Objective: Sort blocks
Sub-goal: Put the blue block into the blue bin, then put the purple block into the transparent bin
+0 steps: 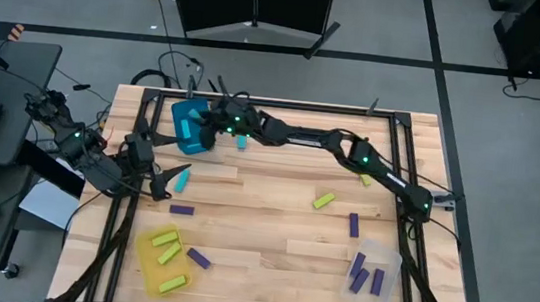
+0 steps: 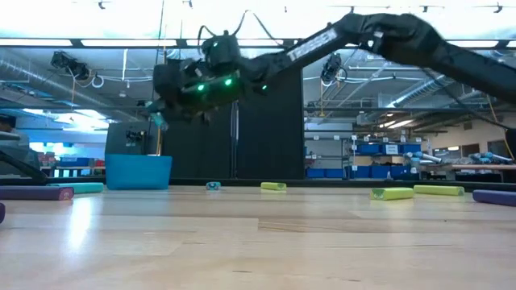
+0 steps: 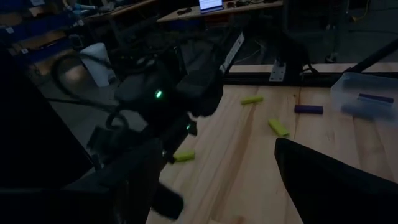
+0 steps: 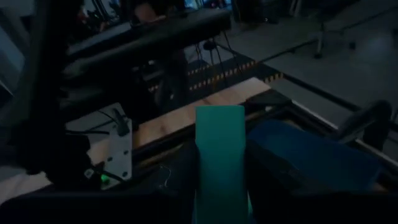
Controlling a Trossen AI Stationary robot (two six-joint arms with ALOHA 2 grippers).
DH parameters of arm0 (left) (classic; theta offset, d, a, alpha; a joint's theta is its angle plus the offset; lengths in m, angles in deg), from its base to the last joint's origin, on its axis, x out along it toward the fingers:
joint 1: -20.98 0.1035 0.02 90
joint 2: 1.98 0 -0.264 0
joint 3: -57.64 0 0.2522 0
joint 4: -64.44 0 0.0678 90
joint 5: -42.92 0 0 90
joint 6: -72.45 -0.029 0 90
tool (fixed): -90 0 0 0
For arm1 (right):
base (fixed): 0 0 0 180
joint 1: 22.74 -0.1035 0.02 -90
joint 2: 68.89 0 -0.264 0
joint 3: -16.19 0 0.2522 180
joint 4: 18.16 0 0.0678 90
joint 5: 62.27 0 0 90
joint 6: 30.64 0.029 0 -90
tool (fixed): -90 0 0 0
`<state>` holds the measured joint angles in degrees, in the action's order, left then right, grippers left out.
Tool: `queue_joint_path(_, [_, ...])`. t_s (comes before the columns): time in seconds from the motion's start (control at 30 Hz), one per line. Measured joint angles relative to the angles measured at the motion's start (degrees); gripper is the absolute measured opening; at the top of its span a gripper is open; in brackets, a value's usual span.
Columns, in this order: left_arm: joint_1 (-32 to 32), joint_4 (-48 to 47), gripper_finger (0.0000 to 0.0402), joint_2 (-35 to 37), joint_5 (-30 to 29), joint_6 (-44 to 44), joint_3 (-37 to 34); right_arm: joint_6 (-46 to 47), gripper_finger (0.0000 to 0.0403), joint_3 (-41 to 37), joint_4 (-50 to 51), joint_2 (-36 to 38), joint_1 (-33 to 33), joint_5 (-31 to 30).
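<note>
**Right tool holds a cyan block over the teal bin**

While your right tool [image 1: 214, 125] hangs above the far-left corner of the surface [image 1: 273, 222], its jaws are narrowed on a cyan block [image 4: 221, 158], which stands upright between them in the right wrist view. Directly below and just beside that tool sits the teal bin [image 1: 188, 125]; in the low view the tool [image 2: 165, 113] is clearly raised above the bin's rim [image 2: 138, 171], not touching it. Just to the tool's right, another cyan block [image 1: 242, 142] lies on the wood.

Your left tool [image 1: 163, 182] waits nearer the front, to the left of the right tool, with its jaws spread wide and nothing between them. A cyan block [image 1: 181, 177] lies just beside its tip, and a purple block [image 1: 181, 209] lies a little closer to the front edge.

Farther out from the tools, the yellow bin [image 1: 160, 257] at the front left holds three lime blocks [image 1: 166, 246], with a purple block [image 1: 198, 258] lying loose just beside it. Well apart on the right, the clear bin [image 1: 375, 273] holds purple blocks [image 1: 369, 275]. Between it and the right arm you have a loose lime block [image 1: 323, 201] and a purple block [image 1: 354, 224] on the bare wood.
</note>
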<state>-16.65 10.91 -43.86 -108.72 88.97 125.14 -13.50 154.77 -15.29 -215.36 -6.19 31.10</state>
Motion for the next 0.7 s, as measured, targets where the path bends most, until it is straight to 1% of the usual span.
queue_joint_path(0.13, [0.00, -0.15, 0.0319, 0.00, 0.02, 0.00, 0.00, 1.82, 0.0117, 7.12, 1.47, -5.39, 0.18, 1.81])
queue_joint_path(0.2, [0.02, -0.24, 0.0319, 0.00, 0.02, 0.00, 0.00, 2.34, 0.0118, 9.07, 1.75, -7.26, 0.17, 2.81])
queue_joint_path(0.23, [0.00, -0.29, 0.0319, 0.00, 0.02, 0.00, 0.00, 2.57, 0.0125, 9.70, 1.73, -8.00, 0.13, 2.93])
queue_joint_path(0.27, [0.00, -0.31, 0.0319, 0.00, 0.02, 0.00, 0.00, 2.69, 0.0140, 10.05, 1.93, -8.34, 0.13, 3.07])
queue_joint_path(0.4, [0.02, -0.34, 0.0319, 0.00, 0.04, 0.00, 0.00, 3.22, 0.0227, 10.05, 1.89, -8.21, 0.24, 3.26])
queue_joint_path(0.5, [0.00, -0.35, 0.0319, 0.01, 0.04, -0.09, 0.00, 3.02, 0.0270, 10.05, 1.82, -8.13, 0.63, 3.50])
queue_joint_path(0.57, [0.00, -0.32, 0.0319, 0.00, 0.07, -0.04, 0.00, 2.34, 0.0280, 10.03, 1.44, -8.13, 0.87, 3.66])
queue_joint_path(0.7, [0.00, -0.22, 0.0319, 0.00, 0.07, 0.49, 0.00, 0.05, 0.0274, 10.03, 0.32, -7.47, 1.34, 4.24])
